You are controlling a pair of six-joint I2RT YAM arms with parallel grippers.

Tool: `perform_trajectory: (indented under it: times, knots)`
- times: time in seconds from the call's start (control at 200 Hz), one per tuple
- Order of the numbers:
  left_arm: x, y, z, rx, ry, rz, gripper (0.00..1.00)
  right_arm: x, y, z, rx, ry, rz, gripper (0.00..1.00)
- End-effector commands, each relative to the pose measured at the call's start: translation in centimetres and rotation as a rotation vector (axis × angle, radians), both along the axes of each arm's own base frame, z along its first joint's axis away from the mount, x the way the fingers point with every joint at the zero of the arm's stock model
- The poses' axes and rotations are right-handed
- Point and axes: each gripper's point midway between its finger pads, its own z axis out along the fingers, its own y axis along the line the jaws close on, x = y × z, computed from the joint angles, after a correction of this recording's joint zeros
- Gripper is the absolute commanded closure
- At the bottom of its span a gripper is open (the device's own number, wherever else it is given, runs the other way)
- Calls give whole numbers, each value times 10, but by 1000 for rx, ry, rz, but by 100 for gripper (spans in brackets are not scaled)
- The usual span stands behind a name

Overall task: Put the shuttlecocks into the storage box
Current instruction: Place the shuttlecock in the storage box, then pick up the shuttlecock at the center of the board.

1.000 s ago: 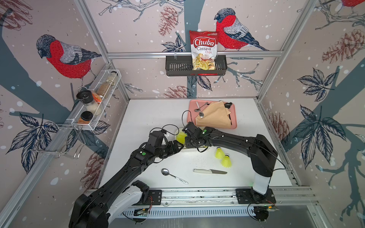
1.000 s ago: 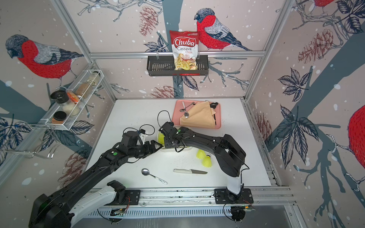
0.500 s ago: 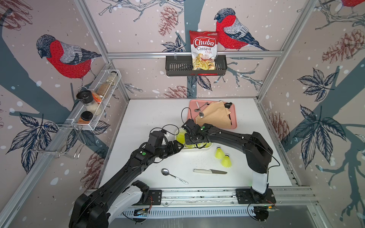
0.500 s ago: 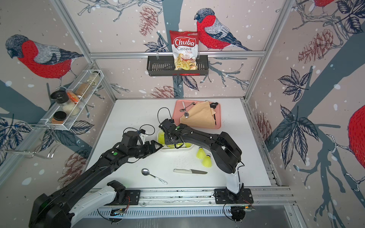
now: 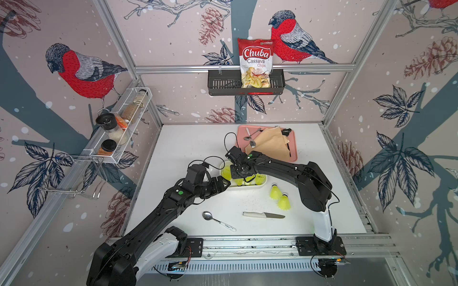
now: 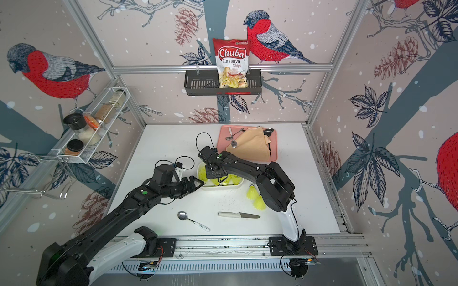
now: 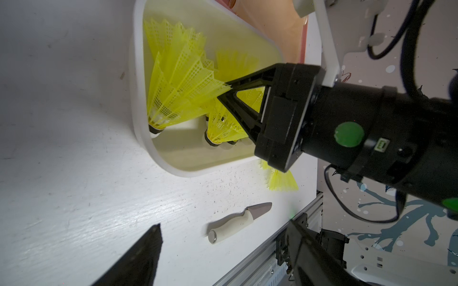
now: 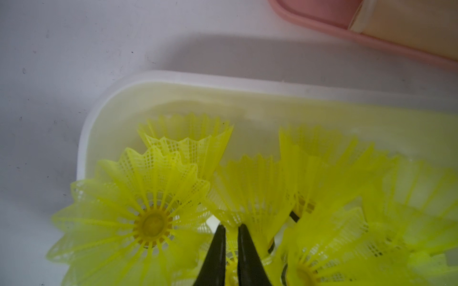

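Note:
The white storage box point(image 5: 247, 188) sits mid-table with several neon yellow shuttlecocks point(image 8: 153, 222) standing in it. Two more shuttlecocks point(image 5: 275, 192) point(image 5: 284, 201) stand on the table to the box's right, seen in both top views point(image 6: 251, 192). My right gripper point(image 8: 231, 229) reaches down into the box's left half, shut on the thin skirt edge of a shuttlecock point(image 7: 188, 81). My left gripper point(image 5: 226, 183) hovers at the box's left end, open and holding nothing. Its fingers point(image 7: 148, 247) stand wide apart over bare table.
A white-handled knife point(image 5: 262, 215) and a spoon point(image 5: 218, 220) lie near the table's front. A pink tray point(image 5: 293, 148) with a tan cloth and cutlery sits behind the box. A black basket point(image 5: 223, 85) and a wire spice rack point(image 5: 119, 123) hang on the walls.
The right gripper's jaws have closed inside the box and its wrist has shifted slightly. The left arm has stayed put with its jaws open.

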Motion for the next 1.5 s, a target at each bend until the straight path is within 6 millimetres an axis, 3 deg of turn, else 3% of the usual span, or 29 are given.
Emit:
perform_trajectory:
  times: [0.0,0.55,0.76,0.891,1.081,1.266,1.491]
  knots:
    - [5,-4,8,-19,-32,-11,18,-5,-4,1,-16,14,15,86]
    - [12,-6,15,-16,-49,-10,19,-9,-9,31,21,-6,-1,84]
    - [18,-8,29,-21,-74,-7,18,-5,-18,58,37,-50,-38,79]
    - [25,-14,46,-27,-112,-31,17,-4,-40,79,46,-77,-116,78]
    - [39,-28,70,-49,-171,-88,16,-12,-100,87,68,-7,-280,73]
    - [40,-60,81,-51,-205,-201,16,-42,-151,71,89,147,-423,71]
    - [23,-111,75,-69,-212,-358,16,-93,-159,35,169,352,-487,71]
